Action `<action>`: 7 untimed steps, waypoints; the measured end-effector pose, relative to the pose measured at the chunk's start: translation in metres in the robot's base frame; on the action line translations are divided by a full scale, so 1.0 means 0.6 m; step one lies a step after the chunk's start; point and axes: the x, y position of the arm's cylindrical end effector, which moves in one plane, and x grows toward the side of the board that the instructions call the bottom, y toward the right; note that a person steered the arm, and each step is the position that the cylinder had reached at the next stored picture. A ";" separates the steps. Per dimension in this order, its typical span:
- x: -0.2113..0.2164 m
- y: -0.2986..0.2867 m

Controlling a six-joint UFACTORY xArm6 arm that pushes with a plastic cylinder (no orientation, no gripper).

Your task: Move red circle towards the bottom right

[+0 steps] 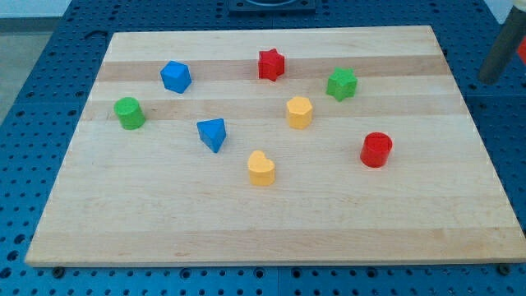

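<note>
The red circle point(376, 150) rests on the counter point(246, 230) and serves as the reference landmark for all positions below. It stands in the right half of the counter, roughly at mid-height, apart from every other block. No displacement toward the bottom right is evident: bare wood separates the red circle from the counter's bottom-right corner, so the whole push is judged to remain. A dark rod point(501, 49) enters at the view's top right, above and to the right of the red circle and beyond the counter's right edge; my tip is cut off by the frame edge or lies off the counter, so its exact position cannot be determined. The arm carries no hand, so no spread or pinching state applies. For the next step, my tip would need to reach the upper-left side of the red circle, judged from the required direction of travel. Nearest to the red circle, up and to the left, are the yellow block point(299, 112) and the green block point(341, 84); neither lies in the path toward the bottom right. Further up-left sits the red star point(271, 64). To the left and slightly below is the yellow heart point(261, 168); further left are the blue triangle point(212, 134), the blue block point(175, 76) and the green cylinder point(129, 113). The counter is a pale wooden board with visible grain bands, laid on a blue perforated base point(49, 74).
</note>
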 end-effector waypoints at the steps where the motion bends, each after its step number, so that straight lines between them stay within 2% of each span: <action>1: 0.068 -0.061; 4: 0.093 -0.234; 6: 0.109 -0.446; 7: 0.163 -0.453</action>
